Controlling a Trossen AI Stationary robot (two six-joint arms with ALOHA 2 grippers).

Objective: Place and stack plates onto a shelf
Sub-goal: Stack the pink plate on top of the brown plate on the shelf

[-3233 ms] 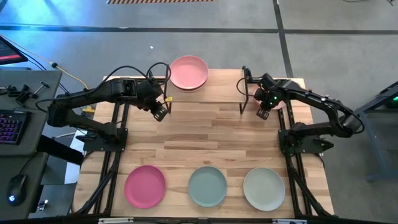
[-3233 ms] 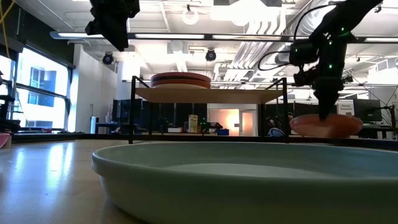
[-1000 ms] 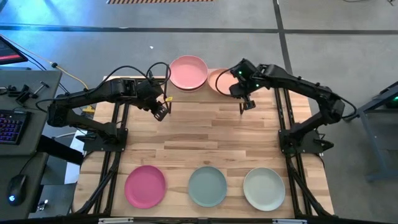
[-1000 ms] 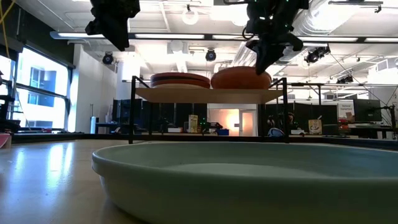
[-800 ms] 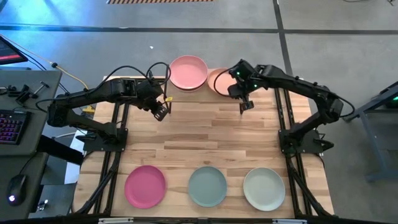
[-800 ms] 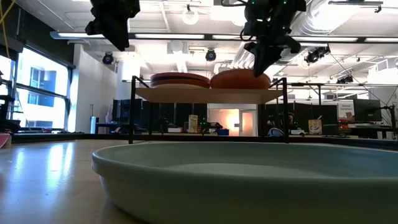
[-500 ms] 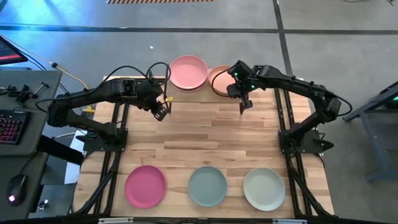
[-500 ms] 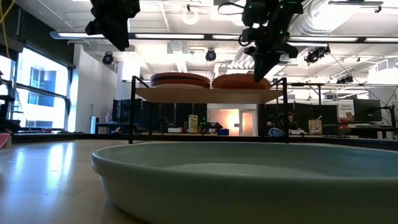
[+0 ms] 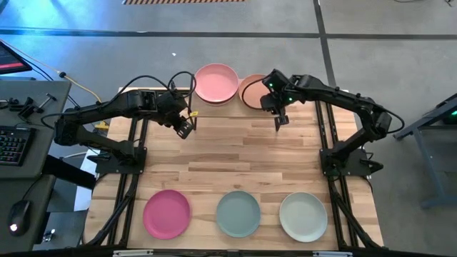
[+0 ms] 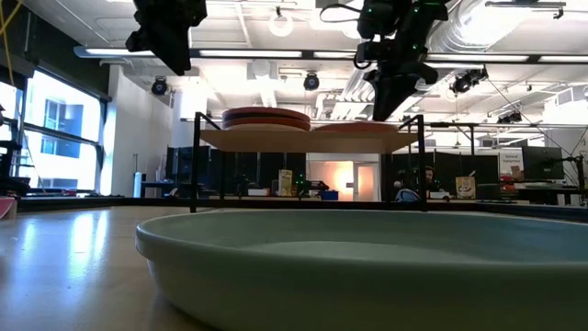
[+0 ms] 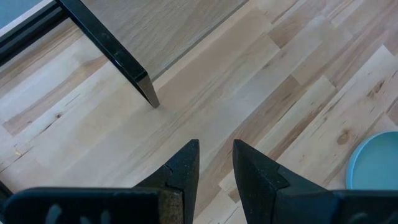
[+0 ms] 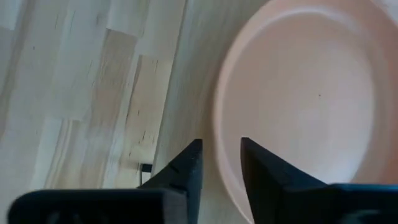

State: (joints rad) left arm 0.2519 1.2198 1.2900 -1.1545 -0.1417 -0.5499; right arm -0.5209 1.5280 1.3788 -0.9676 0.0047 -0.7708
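The shelf stands at the table's far edge. On its left half a pink plate tops a short stack. On its right half a peach plate lies flat on the board. My right gripper is open just above that plate's near rim, one finger inside the rim and one outside. My left gripper hangs open above the table, near the shelf's left front leg, with nothing between its fingers. My right gripper points steeply down at the peach plate's near rim, its fingers on either side of it. Whether a finger still touches the rim I cannot tell. The plate rests flat on the shelf board.
Near the table's front edge lie three plates in a row: magenta, pale teal and off-white. Bare wood lies between them and the shelf. A desk with a keyboard stands left of the table.
My right gripper has opened and let go of the peach plate. The plate, held tilted with its near rim raised over the shelf's right half, has dropped flat onto the board beside the stack.
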